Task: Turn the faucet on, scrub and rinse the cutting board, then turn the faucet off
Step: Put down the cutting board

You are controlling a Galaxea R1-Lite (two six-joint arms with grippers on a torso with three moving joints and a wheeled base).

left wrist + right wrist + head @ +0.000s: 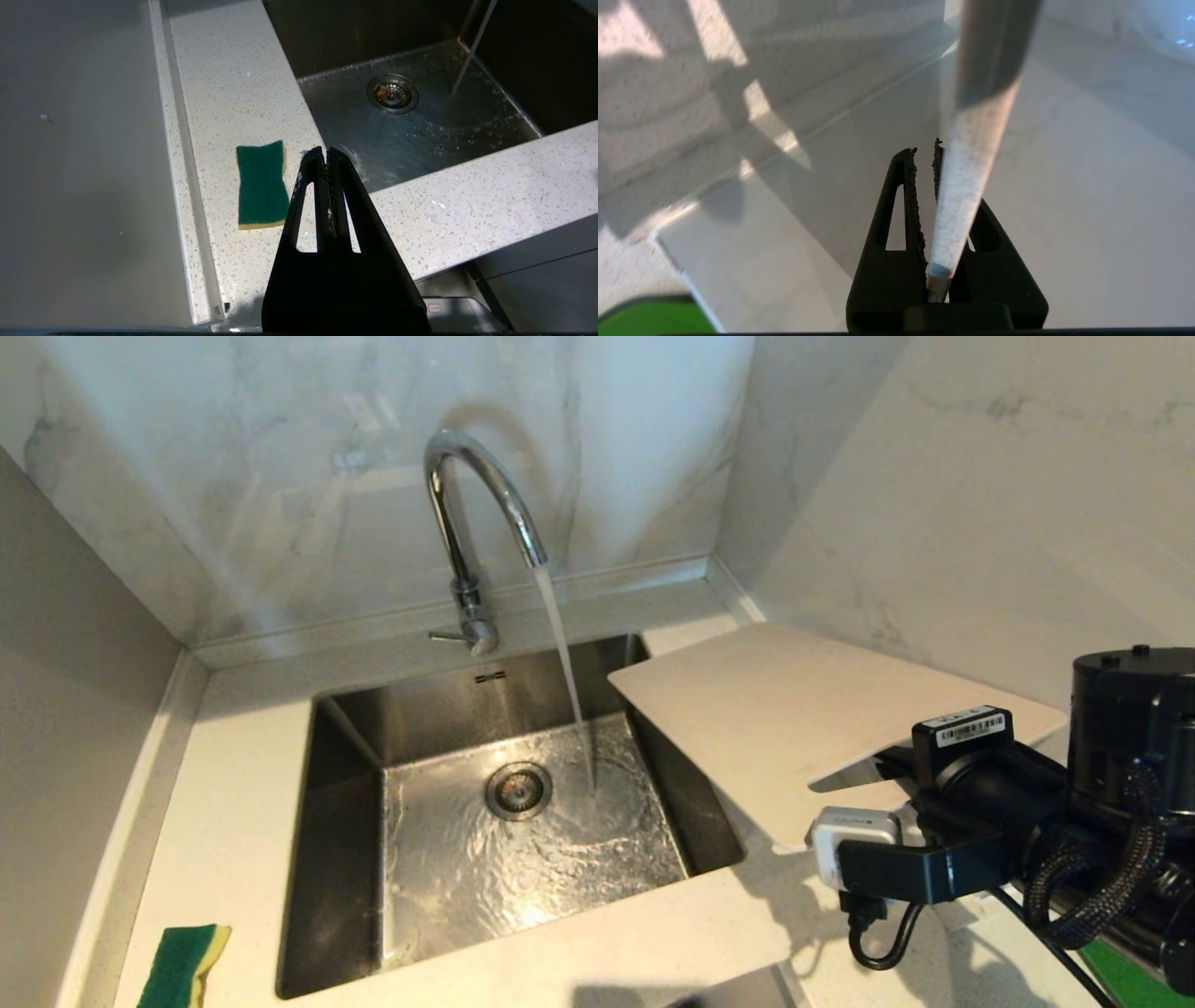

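Over the sink's (345, 747) right rim, I have my right gripper (924, 154) clamped on the cutting board's (775, 709) edge, so I'd tilt its face slowly into the faucet's (467, 504) running stream; left gripper (326, 151) pressed together, idle.

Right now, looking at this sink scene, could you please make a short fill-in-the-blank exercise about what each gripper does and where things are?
1. Water runs from the faucet into the ____.
2. The right gripper is shut on the edge of the ____.
3. The left gripper is shut and holds ____.
4. The sponge lies on the ____, beside the sink.

Missing words: sink; cutting board; nothing; counter
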